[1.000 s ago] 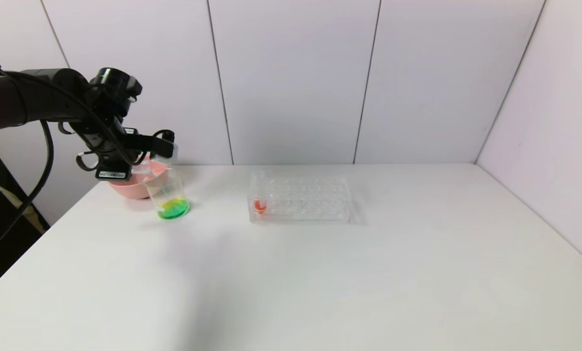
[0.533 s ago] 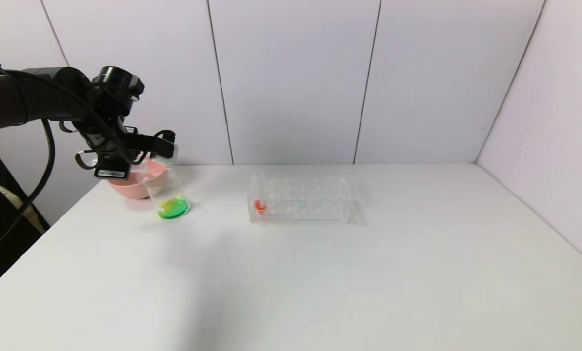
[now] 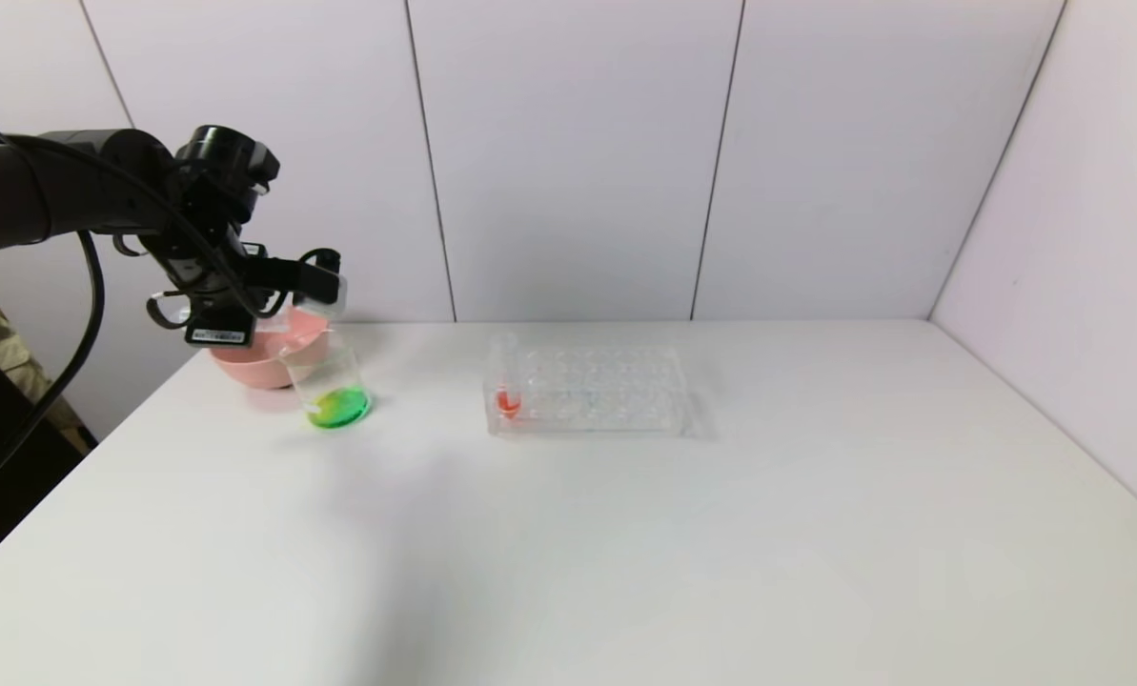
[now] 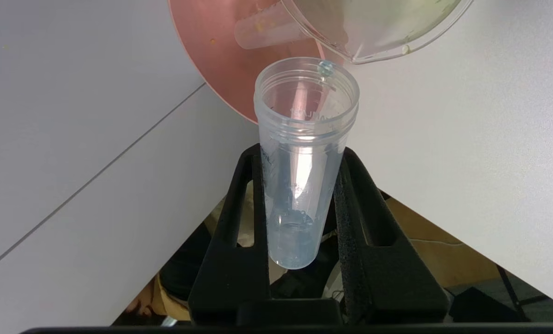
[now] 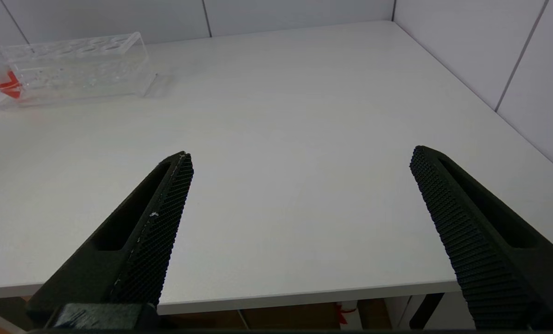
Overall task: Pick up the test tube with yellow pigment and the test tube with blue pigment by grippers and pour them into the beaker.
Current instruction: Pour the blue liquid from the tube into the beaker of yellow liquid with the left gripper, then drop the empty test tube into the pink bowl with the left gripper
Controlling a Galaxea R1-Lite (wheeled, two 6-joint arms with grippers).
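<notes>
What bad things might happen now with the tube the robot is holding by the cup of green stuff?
1. The left gripper holds the nearly empty test tube with blue pigment tipped, its mouth right at the beaker rim; a nudge might tip the beaker and spill the green liquid.
2. A blue drop clings to the tube's lip and may fall onto the table.

Pink bowl (image 3: 261, 360): far left corner of white table (image 3: 625, 534). Clear many-holed tube rack (image 3: 587, 391): near far edge, at the centre; holds one tube with red liquid (image 3: 508, 400), apparently at its front-left hole.
</notes>
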